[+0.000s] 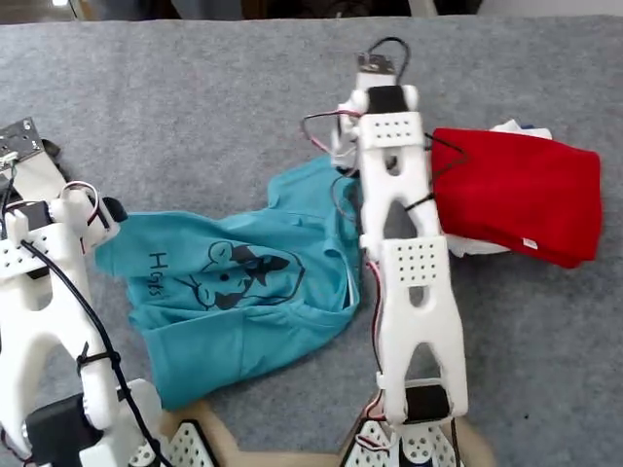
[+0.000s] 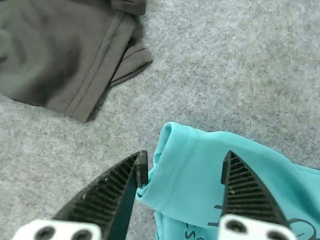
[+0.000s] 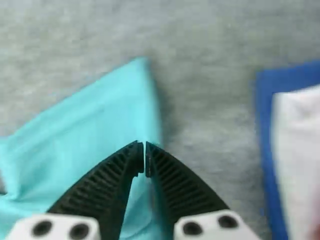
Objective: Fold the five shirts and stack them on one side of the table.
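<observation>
Left jaws straddle teal shirt (image 2: 200, 165) hem corner; right jaws hover closed above edge.

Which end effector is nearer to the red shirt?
Right: the right end effector sits just beside the red shirt; the left end effector is across the teal shirt.
</observation>
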Motion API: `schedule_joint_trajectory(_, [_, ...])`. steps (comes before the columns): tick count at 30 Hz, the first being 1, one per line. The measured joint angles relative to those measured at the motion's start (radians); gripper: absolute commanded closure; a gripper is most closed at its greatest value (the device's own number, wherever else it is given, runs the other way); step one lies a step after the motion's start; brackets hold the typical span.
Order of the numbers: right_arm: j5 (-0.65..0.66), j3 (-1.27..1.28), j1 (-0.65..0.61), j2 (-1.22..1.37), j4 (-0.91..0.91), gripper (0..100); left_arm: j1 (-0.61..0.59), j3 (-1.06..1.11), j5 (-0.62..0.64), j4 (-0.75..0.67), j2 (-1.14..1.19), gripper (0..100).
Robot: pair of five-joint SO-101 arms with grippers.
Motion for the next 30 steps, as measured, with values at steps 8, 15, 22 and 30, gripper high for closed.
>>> schedule_joint_trajectory(8, [0.066,0.123,0.023,-0.077,0.0,98.5,0.0,0.0,0.0,0.0,0.0,75])
schedule_joint_trajectory(15, [0.152,0.026,0.066,-0.092,0.0,97.5,0.0,0.0,0.0,0.0,0.0,75])
schedule_joint_trajectory(22, [0.239,-0.031,0.018,-0.104,-0.028,76.3,0.0,0.0,-0.005,0.0,0.0,75])
schedule_joint_trajectory(30, [0.25,-0.031,0.015,-0.046,-0.175,79.7,0.0,0.005,-0.006,0.0,0.0,75])
